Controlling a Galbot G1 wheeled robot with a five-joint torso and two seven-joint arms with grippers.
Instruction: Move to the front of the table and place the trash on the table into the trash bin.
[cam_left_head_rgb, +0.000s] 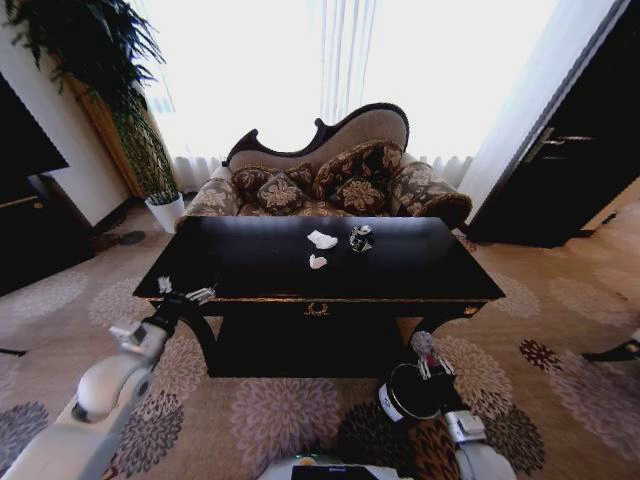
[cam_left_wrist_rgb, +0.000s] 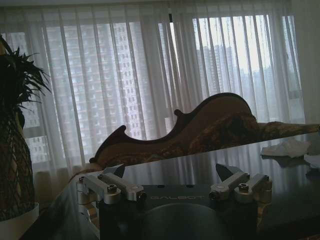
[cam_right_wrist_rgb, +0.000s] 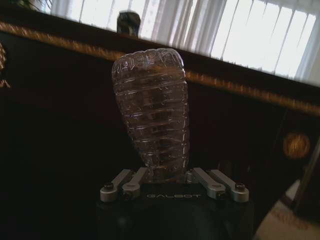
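Observation:
The glossy black table (cam_left_head_rgb: 420, 270) stands in front of me, with two white paper wads (cam_left_head_rgb: 322, 240) (cam_left_head_rgb: 318, 262) and a dark shiny can (cam_left_head_rgb: 361, 238) near its middle. My left gripper (cam_left_head_rgb: 185, 290) hovers open at the table's front left corner. In the left wrist view the left gripper (cam_left_wrist_rgb: 172, 172) holds nothing, and one paper wad (cam_left_wrist_rgb: 286, 148) lies farther along the tabletop. My right gripper (cam_left_head_rgb: 427, 355) is low at the table's front right, just above the black trash bin (cam_left_head_rgb: 408, 392). In the right wrist view the right gripper (cam_right_wrist_rgb: 162, 175) is shut on a crumpled clear plastic bottle (cam_right_wrist_rgb: 150, 110).
A patterned brown sofa (cam_left_head_rgb: 330, 185) stands behind the table before bright curtained windows. At the back left a tall plant grows in a white pot (cam_left_head_rgb: 166, 210). A dark door (cam_left_head_rgb: 575, 160) stands at the right. Patterned carpet (cam_left_head_rgb: 560, 330) surrounds the table.

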